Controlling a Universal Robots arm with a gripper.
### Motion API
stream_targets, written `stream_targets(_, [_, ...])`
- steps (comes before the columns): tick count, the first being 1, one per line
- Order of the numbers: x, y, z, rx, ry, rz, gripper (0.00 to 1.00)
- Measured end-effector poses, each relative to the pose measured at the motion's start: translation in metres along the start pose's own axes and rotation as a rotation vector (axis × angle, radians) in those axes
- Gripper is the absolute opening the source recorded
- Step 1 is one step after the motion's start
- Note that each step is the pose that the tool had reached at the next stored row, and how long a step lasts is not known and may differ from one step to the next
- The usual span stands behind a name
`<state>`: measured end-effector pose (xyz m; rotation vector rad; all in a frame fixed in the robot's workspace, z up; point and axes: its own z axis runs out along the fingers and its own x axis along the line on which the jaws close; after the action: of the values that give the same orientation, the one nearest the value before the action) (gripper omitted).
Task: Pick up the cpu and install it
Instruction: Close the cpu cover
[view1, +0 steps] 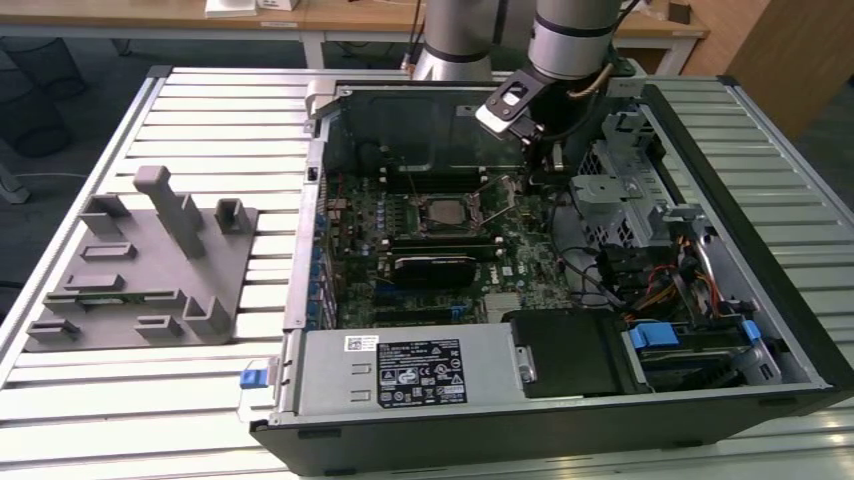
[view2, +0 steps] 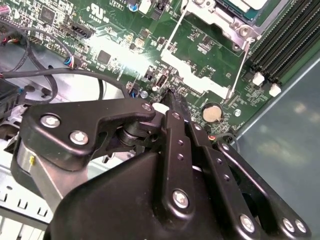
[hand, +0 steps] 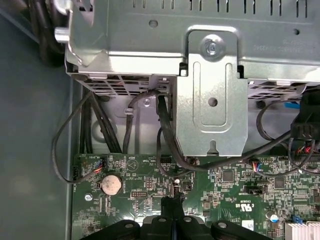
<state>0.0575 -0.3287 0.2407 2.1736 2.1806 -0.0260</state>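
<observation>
Looks like the cpu (view1: 442, 212) is already sitting in the socket (view2: 222, 19), which'd explain why the gripper (view2: 172, 96) hangs just beside that socket, jaws pinched together on nothing.

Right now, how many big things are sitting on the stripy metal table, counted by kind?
Grey plastic slotted holder block: 1
Open black metal computer case: 1
Total: 2
</observation>
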Motion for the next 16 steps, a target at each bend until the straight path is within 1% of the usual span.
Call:
stream_targets(9, [0.0001,-0.0003,0.0007,0.0001,0.0001,0.0,0.11])
stream_targets(16, [0.0001,-0.007,0.0011,0.0002,-0.0001,0.0,0.11])
